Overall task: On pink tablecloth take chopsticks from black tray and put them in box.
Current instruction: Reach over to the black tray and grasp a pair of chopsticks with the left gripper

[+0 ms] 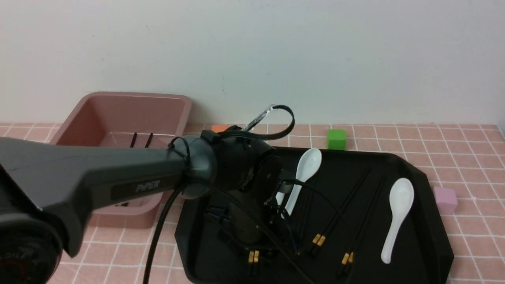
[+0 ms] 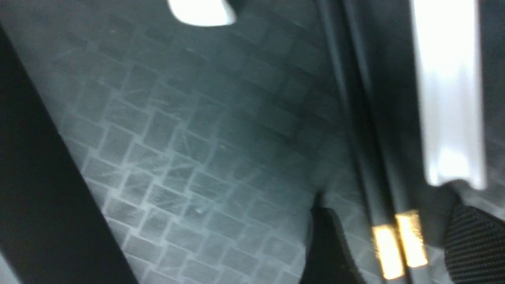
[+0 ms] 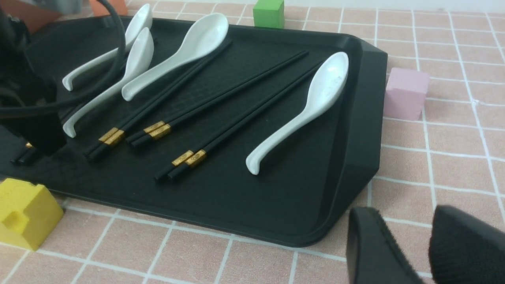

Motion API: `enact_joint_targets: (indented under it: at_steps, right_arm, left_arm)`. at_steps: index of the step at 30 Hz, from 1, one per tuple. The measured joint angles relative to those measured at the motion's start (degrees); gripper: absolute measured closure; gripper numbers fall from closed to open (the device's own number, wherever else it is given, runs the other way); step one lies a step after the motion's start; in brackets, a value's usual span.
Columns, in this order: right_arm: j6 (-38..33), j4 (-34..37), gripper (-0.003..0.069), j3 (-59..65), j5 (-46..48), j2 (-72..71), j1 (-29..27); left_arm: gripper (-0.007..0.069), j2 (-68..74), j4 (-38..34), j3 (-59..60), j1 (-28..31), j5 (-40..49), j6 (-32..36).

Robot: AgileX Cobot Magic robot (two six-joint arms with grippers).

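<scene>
Left gripper (image 2: 392, 213) released, jaws straddling one chopsticks (image 2: 365, 157) pair at the gold bands (image 2: 398, 246), flat on black tray (image 2: 197, 157). Likely light, stiff, slick: pinch both at thick end. Left arm (image 1: 118, 173) wrist pitched down. Box (image 1: 130, 114) at tray's 10 o'clock. Right gripper (image 3: 408, 221) parted, empty.

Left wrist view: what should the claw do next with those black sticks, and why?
Probably close the left gripper. Its fingers sit on either side of a pair of chopsticks lying on the black tray, with gaps showing, so it is not pinching them yet.
</scene>
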Motion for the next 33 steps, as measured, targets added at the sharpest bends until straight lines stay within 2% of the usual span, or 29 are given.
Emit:
enact_joint_targets:
  at_steps: [7, 11, 16, 20, 26, 33]
  right_arm:
    - [0.00, 0.00, 0.0419, 0.00, 0.00, 0.00, 0.00]
    - [0.00, 0.00, 0.0419, 0.00, 0.00, 0.00, 0.00]
    - [0.00, 0.00, 0.0419, 0.00, 0.00, 0.00, 0.00]
    - [0.00, 0.00, 0.0419, 0.00, 0.00, 0.00, 0.00]
    - [0.00, 0.00, 0.0419, 0.00, 0.00, 0.00, 0.00]
    - [0.00, 0.00, 0.0419, 0.00, 0.00, 0.00, 0.00]
  left_arm:
    - [0.0240, 0.73, 0.55, -0.48, 0.30, 0.12, 0.17]
    - [0.0279, 1.03, 0.44, -0.84, 0.30, 0.42, 0.24]
    - [0.0372, 1.10, -0.02, -1.02, 0.25, 0.53, -0.19]
    - [0.0493, 1.14, 1.04, -1.03, 0.25, 0.71, -2.25]
    - [0.0496, 1.14, 3.94, -1.08, 0.25, 1.09, -6.03]
    - [0.0496, -0.33, 6.02, -0.42, 0.31, 0.92, -7.19]
